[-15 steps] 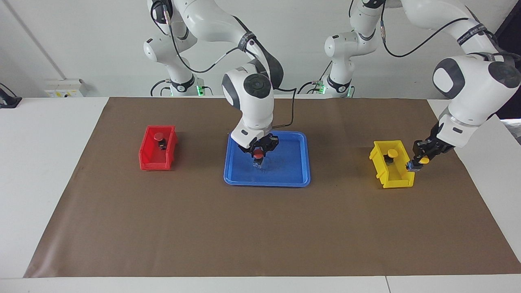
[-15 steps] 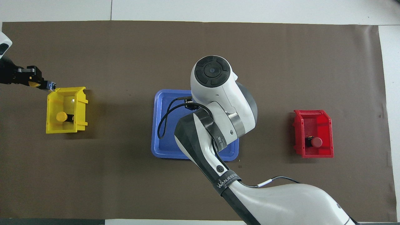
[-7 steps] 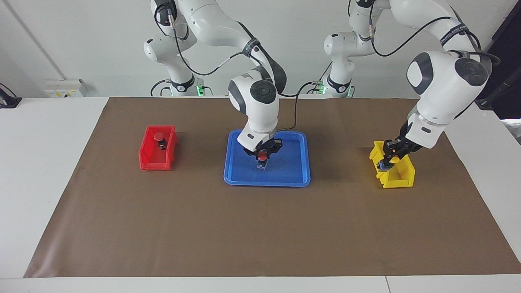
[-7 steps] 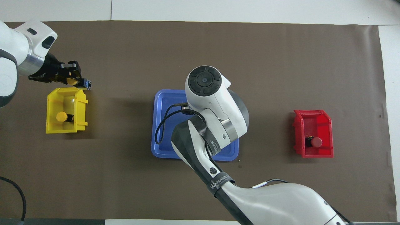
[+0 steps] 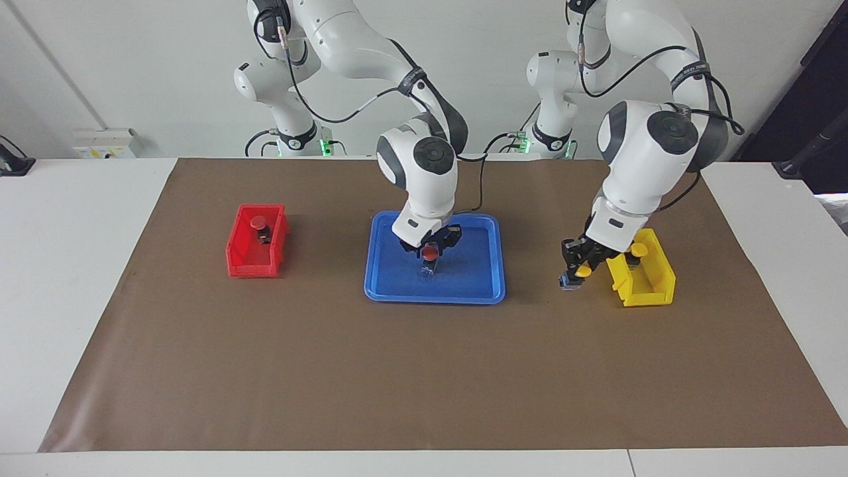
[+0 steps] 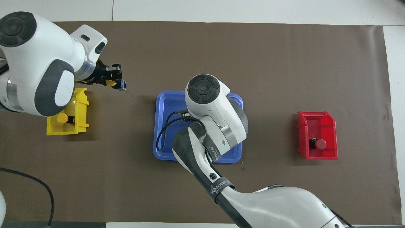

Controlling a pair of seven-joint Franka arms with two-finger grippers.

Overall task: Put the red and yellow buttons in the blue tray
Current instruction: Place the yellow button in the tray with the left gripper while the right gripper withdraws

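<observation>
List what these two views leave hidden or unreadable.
- Overhead view: the right gripper and its red button are hidden by the right arm's own wrist over the blue tray.
- Facing view: whether that red button touches the tray floor is too small to tell.
- Both views: the yellow bin is partly covered by the left arm.

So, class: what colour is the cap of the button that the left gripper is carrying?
Yellow. The left gripper holds a yellow-capped button, clearest in the facing view.
</observation>
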